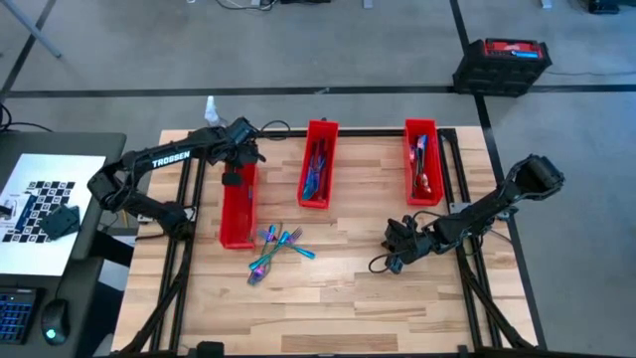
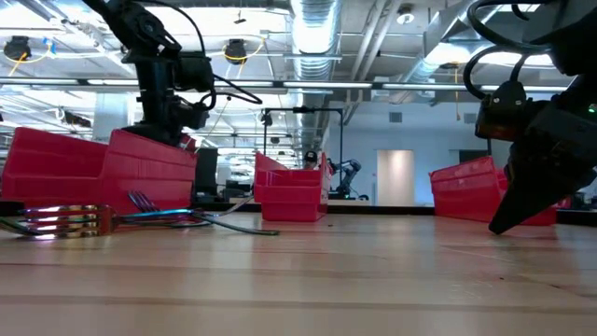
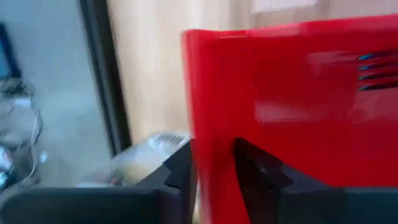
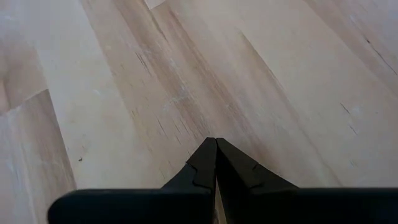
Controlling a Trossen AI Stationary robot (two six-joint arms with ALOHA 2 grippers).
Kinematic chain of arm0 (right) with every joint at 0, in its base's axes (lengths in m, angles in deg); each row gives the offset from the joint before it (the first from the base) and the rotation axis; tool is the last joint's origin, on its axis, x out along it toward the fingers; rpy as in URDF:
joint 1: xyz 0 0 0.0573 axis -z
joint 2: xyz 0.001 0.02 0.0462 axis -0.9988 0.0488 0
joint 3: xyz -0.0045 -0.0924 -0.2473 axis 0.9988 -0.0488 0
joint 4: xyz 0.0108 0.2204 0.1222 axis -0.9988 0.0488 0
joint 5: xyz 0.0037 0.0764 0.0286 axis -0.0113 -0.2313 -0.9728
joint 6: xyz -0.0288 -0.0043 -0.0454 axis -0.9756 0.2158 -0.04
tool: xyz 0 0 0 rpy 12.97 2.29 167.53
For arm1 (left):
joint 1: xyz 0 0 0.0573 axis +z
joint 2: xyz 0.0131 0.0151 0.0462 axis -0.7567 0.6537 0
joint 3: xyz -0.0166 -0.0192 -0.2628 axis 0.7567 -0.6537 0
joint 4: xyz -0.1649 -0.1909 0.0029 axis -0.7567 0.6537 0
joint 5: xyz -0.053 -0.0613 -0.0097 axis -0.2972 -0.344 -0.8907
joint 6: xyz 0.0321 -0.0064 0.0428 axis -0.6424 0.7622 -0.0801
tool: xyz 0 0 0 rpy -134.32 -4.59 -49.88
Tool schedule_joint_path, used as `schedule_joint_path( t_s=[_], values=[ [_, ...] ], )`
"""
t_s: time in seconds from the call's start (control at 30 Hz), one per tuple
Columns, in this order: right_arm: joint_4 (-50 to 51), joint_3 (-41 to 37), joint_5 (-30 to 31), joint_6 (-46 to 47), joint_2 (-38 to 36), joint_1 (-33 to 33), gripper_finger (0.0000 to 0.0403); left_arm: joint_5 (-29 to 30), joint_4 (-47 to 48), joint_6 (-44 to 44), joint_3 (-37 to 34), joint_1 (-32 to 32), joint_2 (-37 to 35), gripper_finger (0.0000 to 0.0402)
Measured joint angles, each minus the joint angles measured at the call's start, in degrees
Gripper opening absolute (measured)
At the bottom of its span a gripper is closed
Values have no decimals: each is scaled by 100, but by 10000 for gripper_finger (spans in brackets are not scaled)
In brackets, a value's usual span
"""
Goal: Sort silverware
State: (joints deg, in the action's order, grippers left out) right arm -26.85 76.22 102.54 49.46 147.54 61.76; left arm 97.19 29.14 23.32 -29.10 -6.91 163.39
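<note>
Partly sorted: silverware remains loose near the left bin; left gripper spread over it, right gripper pressed together.

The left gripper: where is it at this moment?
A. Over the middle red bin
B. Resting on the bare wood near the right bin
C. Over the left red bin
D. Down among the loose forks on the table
C. In the high view the left gripper is over the left red bin, and its wrist view shows that bin's wall right before its fingers.
</note>
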Motion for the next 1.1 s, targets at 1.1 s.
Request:
schedule_joint_path(
  t_s=[1.1],
  values=[
    [-2247,1374,-2165,-4781,539,1175,0,1139,2239,11226,2457,-7700,370,166]
  ],
)
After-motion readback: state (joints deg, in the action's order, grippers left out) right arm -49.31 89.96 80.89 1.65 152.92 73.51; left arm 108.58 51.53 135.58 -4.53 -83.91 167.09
